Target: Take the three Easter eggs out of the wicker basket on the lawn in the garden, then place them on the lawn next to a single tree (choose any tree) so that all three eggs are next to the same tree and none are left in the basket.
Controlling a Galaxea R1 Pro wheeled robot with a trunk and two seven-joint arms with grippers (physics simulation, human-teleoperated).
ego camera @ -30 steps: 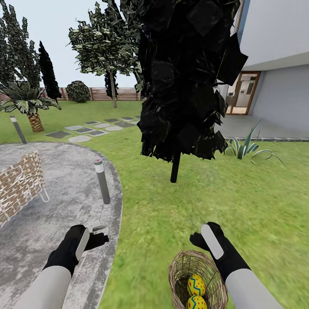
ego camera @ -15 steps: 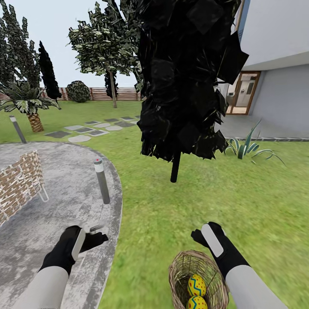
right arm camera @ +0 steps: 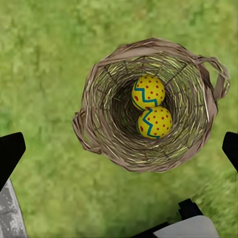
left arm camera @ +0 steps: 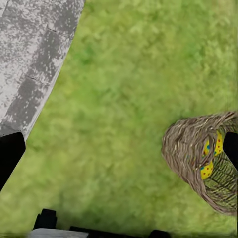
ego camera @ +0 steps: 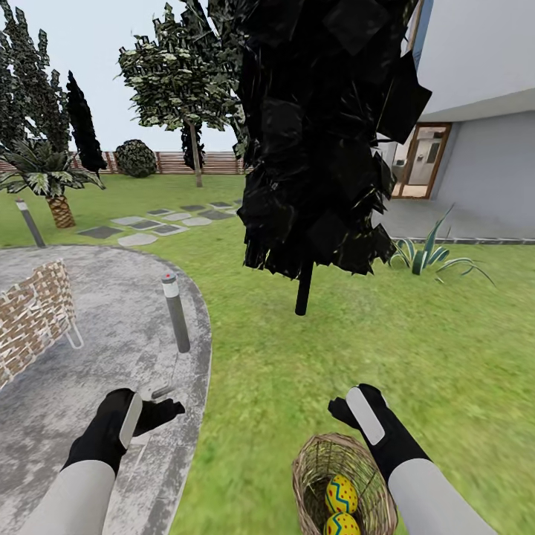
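Note:
The wicker basket stands on the lawn at the near edge of the head view. Two yellow Easter eggs with blue zigzags and red dots lie inside it; a third cannot be seen. My right gripper hovers just above the basket's far rim, open, its fingers spread wide with the basket below them. Over the edge of the paving, my left gripper is open and holds nothing; its wrist view shows the basket off to the side. A pale-trunked tree stands far back.
A black-leaved tree with a thin dark trunk rises close ahead. Grey paving with a short bollard and a woven chair lies at the left. A palm, stepping stones, a spiky plant and the house stand beyond.
My left arm has drawn back a little toward the near left. The right gripper, the basket and the eggs have hardly moved.

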